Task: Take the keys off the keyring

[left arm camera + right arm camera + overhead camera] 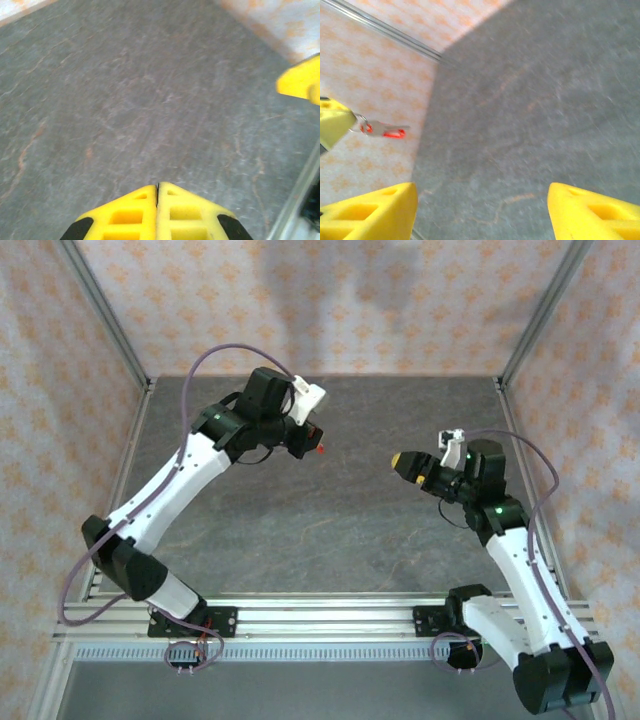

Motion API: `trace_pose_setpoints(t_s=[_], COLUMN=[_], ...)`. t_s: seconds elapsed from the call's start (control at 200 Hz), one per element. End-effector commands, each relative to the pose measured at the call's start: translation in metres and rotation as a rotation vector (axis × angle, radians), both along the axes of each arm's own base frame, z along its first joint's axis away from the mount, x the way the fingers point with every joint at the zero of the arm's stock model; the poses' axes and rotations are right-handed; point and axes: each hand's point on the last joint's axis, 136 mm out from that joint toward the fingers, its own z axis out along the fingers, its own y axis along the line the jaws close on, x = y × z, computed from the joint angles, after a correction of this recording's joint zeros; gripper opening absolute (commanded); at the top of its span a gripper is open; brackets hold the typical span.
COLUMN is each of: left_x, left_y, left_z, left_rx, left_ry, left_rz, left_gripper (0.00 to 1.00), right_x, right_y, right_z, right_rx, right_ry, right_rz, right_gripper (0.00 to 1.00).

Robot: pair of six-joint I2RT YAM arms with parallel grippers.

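My left gripper (312,443) hangs above the back of the table, its fingers (127,212) pressed shut with a thin dark sliver pinched between them. In the right wrist view one of its yellow fingers (334,122) shows at the left edge, with a small keyring (362,123) sticking out of it. A silver key with a red part (390,131) points sideways from the ring. From above, that red part (321,448) shows at the gripper's tip. My right gripper (403,461) faces it from the right, open and a short gap away, with nothing between its fingers (375,210).
The grey stone-patterned table top (330,530) lies below both grippers. Metal frame posts (540,310) and patterned walls (330,300) close in the back and sides. A yellow fingertip of the right gripper (302,82) shows at the upper right of the left wrist view.
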Motion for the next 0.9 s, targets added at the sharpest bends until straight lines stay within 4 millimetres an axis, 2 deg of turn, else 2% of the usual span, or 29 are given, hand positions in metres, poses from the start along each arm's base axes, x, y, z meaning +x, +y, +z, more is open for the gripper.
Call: trace_pose_setpoints(t_s=[0.0, 0.08, 0.215, 0.32, 0.501, 0.661, 0.896], left_x=[-0.025, -0.039, -0.061, -0.073, -0.081, -0.091, -0.095], left_y=[-0.013, -0.017, -0.026, -0.033, -0.04, -0.048, -0.054], left_z=[0.027, 0.039, 0.058, 0.071, 0.086, 0.099, 0.1], left_rx=[-0.123, -0.179, -0.293, -0.372, -0.468, -0.532, -0.555], left_ry=[-0.017, -0.028, -0.032, -0.029, -0.008, 0.003, 0.032], left_rz=[-0.106, -0.162, -0.263, -0.323, -0.37, -0.421, -0.454], left_gripper=[0.06, 0.06, 0.06, 0.06, 0.07, 0.07, 0.07], right_x=[-0.003, -0.01, -0.019, -0.025, -0.055, -0.061, -0.06], right_y=[0.007, 0.012, 0.032, 0.049, 0.085, 0.096, 0.106], right_z=[0.045, 0.06, 0.081, 0.089, 0.098, 0.11, 0.116], right_rx=[0.072, 0.102, 0.162, 0.197, 0.189, 0.227, 0.221], right_ry=[-0.227, -0.278, -0.286, -0.304, -0.404, -0.455, -0.496], right_rz=[0.031, 0.066, 0.22, 0.31, 0.46, 0.493, 0.514], right_gripper=[0.7, 0.76, 0.77, 0.77, 0.76, 0.77, 0.8])
